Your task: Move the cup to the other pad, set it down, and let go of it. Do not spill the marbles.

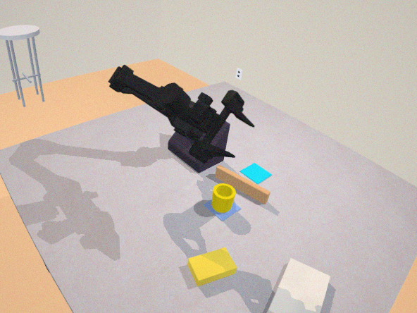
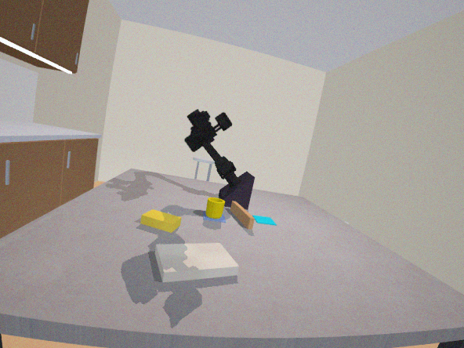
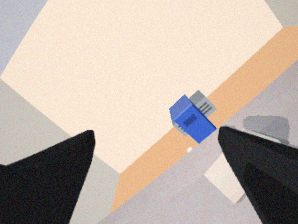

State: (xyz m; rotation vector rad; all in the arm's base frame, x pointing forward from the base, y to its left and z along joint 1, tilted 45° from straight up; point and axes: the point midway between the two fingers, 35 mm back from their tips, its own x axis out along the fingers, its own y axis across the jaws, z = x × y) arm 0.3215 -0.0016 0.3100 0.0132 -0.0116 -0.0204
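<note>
My claw (image 1: pixel 243 140) (image 2: pixel 212 132) (image 3: pixel 157 135): wide open, nothing held. Cup (image 1: pixel 223 199) (image 2: pixel 215 208): yellow, round, smooth, on blue pad (image 1: pixel 222 216) (image 2: pixel 214 220). Blue boxy thing (image 3: pixel 194 120): wrist view only.

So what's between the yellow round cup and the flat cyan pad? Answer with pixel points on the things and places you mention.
An upright light-brown wooden bar (image 1: pixel 242 185) (image 2: pixel 242 215), seen in both the top and exterior views.
</note>
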